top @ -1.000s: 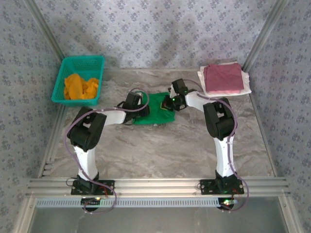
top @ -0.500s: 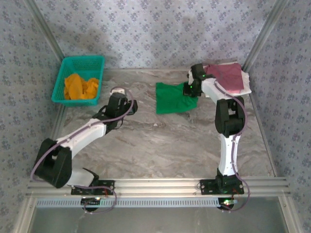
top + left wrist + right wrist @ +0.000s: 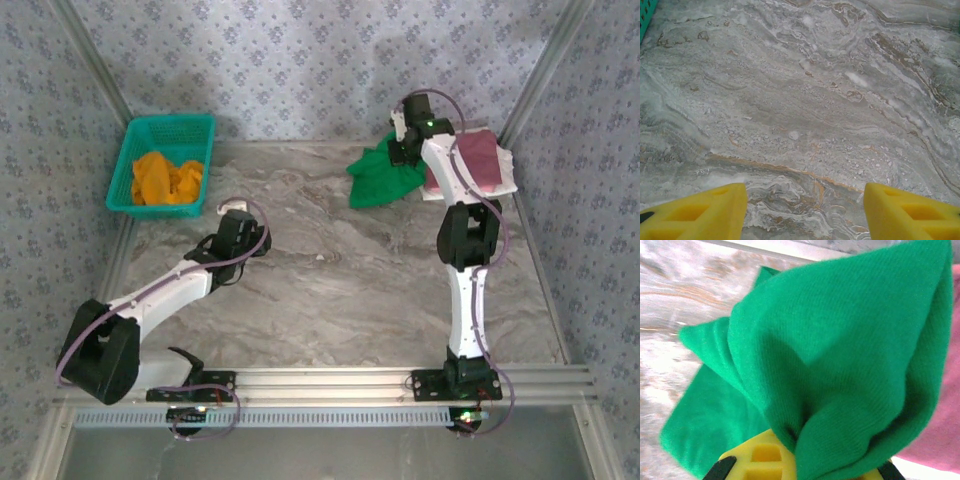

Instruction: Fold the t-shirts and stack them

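R pincer (image 3: pixel 403 152) clamped on the bright green soft knit t-shirt (image 3: pixel 840 355), which I see bunched in rumpled folds at the far right of the veined marble-look counter (image 3: pixel 330 290), just beside the flat-folded maroon-pink cloth shirt (image 3: pixel 485 160). L pincer (image 3: pixel 805 210) fingers apart over bare counter.

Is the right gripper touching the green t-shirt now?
Touching. In the right wrist view the green t-shirt bunches out from between the yellow fingers of the right gripper, pinched there.
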